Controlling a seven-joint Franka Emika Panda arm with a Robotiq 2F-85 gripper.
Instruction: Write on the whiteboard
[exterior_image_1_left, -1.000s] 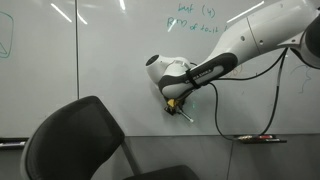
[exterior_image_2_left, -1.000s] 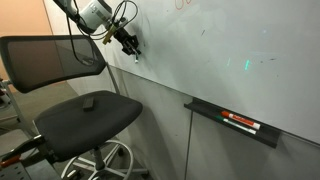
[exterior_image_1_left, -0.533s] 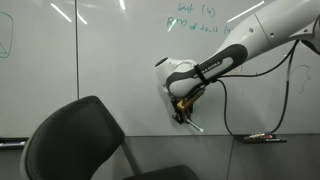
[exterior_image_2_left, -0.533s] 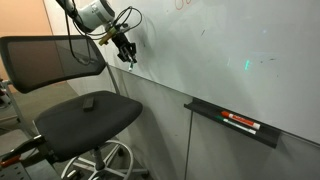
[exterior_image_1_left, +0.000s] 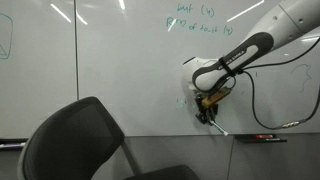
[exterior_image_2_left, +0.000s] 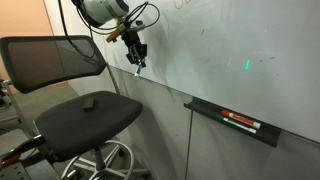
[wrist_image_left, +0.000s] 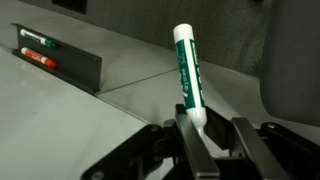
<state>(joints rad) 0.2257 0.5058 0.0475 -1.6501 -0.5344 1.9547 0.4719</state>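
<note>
Gripper (wrist_image_left: 195, 135) jaws pinch a green marker (wrist_image_left: 187, 75), its blunt end down and clear of the whiteboard (exterior_image_1_left: 100, 70), low near the bottom edge. I'd want light, even pressure here, marker square-on, strokes slow.

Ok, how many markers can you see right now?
3. One green-printed marker is clamped in the gripper; another green marker and a red marker lie side by side in the tray ledge. More could be hidden.
</note>
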